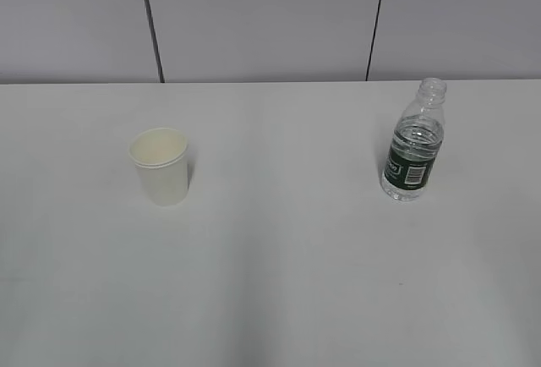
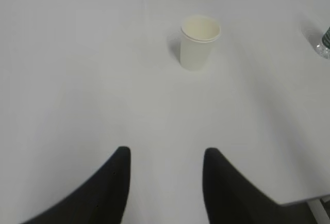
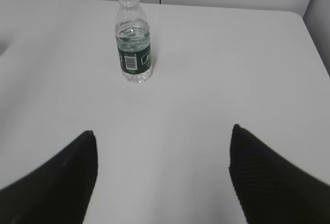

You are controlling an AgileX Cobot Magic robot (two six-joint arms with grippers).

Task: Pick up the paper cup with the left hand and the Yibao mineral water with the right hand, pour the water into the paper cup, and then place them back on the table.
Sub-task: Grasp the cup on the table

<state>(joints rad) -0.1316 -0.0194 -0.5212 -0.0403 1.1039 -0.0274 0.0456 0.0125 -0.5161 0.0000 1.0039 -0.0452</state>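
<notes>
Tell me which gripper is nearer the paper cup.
Left. The left gripper faces the paper cup across bare table, jaws apart. The right gripper faces the bottle instead.

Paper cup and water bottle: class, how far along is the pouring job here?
Nothing done yet. The paper cup and Yibao mineral water stand upright and apart on the table. Left end effector and right end effector are open, short of them. Picking, pouring and replacing remain.
</notes>
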